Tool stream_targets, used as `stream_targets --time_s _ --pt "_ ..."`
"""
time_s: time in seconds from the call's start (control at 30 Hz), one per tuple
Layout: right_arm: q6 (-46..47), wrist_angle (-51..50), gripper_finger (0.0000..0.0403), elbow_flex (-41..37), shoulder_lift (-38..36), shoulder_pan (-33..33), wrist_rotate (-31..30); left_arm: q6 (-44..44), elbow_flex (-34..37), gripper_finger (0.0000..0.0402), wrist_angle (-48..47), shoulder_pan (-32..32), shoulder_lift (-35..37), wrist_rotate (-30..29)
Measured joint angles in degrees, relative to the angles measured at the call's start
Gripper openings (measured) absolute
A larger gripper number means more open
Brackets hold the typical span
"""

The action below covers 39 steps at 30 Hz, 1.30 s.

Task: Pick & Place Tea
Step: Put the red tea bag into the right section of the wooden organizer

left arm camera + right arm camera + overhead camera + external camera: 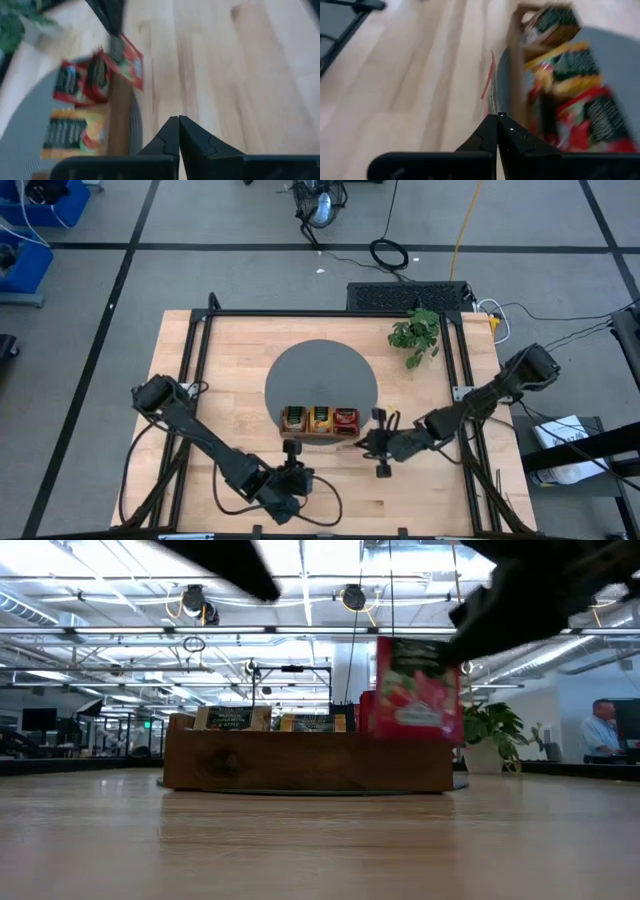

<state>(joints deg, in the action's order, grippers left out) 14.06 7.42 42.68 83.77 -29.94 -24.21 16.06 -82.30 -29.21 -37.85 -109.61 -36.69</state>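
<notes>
The left gripper point(292, 448) sits pinched shut and empty before the tray point(320, 434) of sachets point(320, 418), while the right gripper point(366, 442) pinches a red sachet point(415, 688), edge-on overhead yet plain from table level.

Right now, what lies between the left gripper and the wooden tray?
Only bare tabletop and the grey mat's rim, seen in the left wrist view; the left gripper is shut.

Sachet labels point(580, 85) in the wooden tray point(300, 762): blurred, print unreadable. Red sachet point(416, 688): top edge covered by a dark blurred arm in the low view. Sachet count: cannot be told.
</notes>
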Motion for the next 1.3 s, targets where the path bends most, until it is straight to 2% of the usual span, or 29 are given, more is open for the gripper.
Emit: stream_targets --time_s 0.2,0.53,0.8,1.07,1.23,1.3 --pt "-7.22 -2.03 0.0000 1.75 -0.12 4.98 -4.14 2.08 5.53 0.0004 5.29 0.11 -0.12 0.17" --pt "-14.48 -3.22 0.0000 1.79 -0.14 11.42 -4.57 4.96 8.93 0.0029 7.24 0.48 -0.12 0.15" --pt "-11.61 -10.68 0.0000 1.83 -0.16 11.74 -2.65 4.31 8.93 0.0030 8.44 0.52 -0.12 0.11" --pt "-12.45 -8.58 0.0000 1.83 -0.16 10.35 -2.57 4.02 8.93 0.0030 8.73 1.54 -0.12 0.04" --pt "-9.73 -8.53 0.0012 1.83 -0.18 10.93 6.82 3.86 8.93 0.0031 8.76 1.57 -0.12 -0.01" --pt "-7.94 -8.62 0.0023 1.83 -0.18 11.16 7.98 3.75 8.93 0.0031 8.76 1.60 -0.12 -0.62"
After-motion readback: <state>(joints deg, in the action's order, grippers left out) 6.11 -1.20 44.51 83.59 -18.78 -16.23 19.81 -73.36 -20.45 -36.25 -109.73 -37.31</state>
